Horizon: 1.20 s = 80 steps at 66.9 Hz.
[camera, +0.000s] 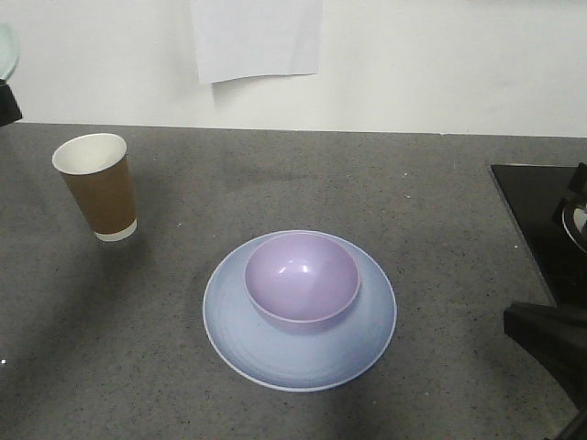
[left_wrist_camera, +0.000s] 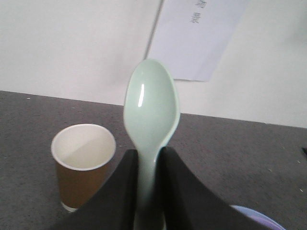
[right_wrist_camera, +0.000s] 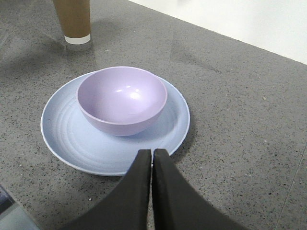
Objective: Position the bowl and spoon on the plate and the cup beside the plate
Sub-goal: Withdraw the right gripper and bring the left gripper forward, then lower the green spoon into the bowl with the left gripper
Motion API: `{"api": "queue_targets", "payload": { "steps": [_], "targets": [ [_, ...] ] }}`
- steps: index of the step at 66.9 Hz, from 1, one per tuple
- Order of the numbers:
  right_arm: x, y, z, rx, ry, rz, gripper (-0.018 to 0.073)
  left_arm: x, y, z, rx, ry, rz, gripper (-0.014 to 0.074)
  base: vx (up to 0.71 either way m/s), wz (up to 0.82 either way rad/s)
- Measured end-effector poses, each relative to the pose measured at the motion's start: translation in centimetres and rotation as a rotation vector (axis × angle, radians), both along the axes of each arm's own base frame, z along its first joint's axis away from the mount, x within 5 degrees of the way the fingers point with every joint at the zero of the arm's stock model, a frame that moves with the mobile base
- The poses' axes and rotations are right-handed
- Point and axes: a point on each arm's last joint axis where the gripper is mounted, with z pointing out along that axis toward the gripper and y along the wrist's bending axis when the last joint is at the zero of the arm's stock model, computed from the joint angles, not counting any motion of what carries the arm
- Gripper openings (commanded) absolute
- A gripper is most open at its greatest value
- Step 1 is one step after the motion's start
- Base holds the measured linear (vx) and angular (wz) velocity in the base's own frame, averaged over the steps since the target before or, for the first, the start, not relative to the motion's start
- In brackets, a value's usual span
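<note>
The lavender bowl [camera: 301, 280] [right_wrist_camera: 122, 98] sits upright on the pale blue plate [camera: 275, 362] [right_wrist_camera: 67, 139] in the middle of the grey counter. The brown paper cup [camera: 96, 183] [left_wrist_camera: 82, 163] [right_wrist_camera: 73, 19] stands upright to the far left, apart from the plate. My left gripper [left_wrist_camera: 147, 153] is shut on the handle of the mint-green spoon [left_wrist_camera: 151, 108], held up in the air with its scoop pointing away from me, just left of the cup. My right gripper [right_wrist_camera: 152, 153] is shut and empty, in the air to the right of the plate. The front view shows only a dark part of that arm [camera: 550, 339].
A white sheet of paper [camera: 257, 37] [left_wrist_camera: 201, 33] hangs on the wall behind the counter. A black flat panel [camera: 527, 215] lies along the counter's right edge. The left arm shows only at the front view's upper left edge [camera: 5, 103].
</note>
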Motion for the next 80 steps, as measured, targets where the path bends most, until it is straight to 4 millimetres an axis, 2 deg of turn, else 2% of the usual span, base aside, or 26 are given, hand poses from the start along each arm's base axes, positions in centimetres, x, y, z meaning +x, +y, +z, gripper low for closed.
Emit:
{"api": "queue_targets", "payload": {
  "steps": [8,12,17,21,28,34,43,51,65,80],
  "targets": [
    [0.0,0.0,0.0,0.002,-0.003,-0.001,-0.0003,1.0,-1.8,1.3,0.047,0.067,-0.159,-0.0006,0.00,0.00],
    [0.0,0.0,0.0,0.002,-0.003,-0.002,-0.0003,2.0,-3.4,1.6,0.055,0.129,-0.275,-0.0006,0.00,0.00],
    [0.0,0.0,0.1,0.003,-0.007,-0.003,-0.0003,3.2,-5.0,1.7,0.081,0.184,-0.408,-0.0006,0.00,0.00],
    [0.1,0.0,0.1,0.004,-0.009,-0.005,-0.0003,4.5,-6.3,1.1,0.082,0.245,-0.499,-0.0006,0.00,0.00],
    [0.1,0.0,0.1,0.005,-0.010,-0.005,-0.0003,6.6,-8.0,-0.7,0.100,0.357,-0.591,-0.0006,0.00,0.00],
    [0.1,0.0,0.1,0.005,-0.010,-0.005,-0.0003,8.3,-9.2,-3.5,0.125,0.472,-0.634,-0.0006,0.00,0.00],
    [0.1,0.0,0.1,0.005,-0.010,-0.005,-0.0003,9.5,-11.7,-7.1,0.161,0.592,-0.699,-0.0006,0.00,0.00],
    [0.1,0.0,0.1,0.005,-0.011,-0.005,-0.0003,9.8,-14.0,-9.4,0.190,0.648,-0.748,-0.0006,0.00,0.00],
    [0.1,0.0,0.1,0.005,-0.011,-0.006,-0.0003,10.1,-16.0,-12.4,0.264,0.703,-0.780,-0.0006,0.00,0.00],
    [0.1,0.0,0.1,0.006,-0.012,-0.006,-0.0003,10.3,-16.4,-13.1,0.291,0.707,-0.783,0.0001,0.00,0.00]
  ]
}}
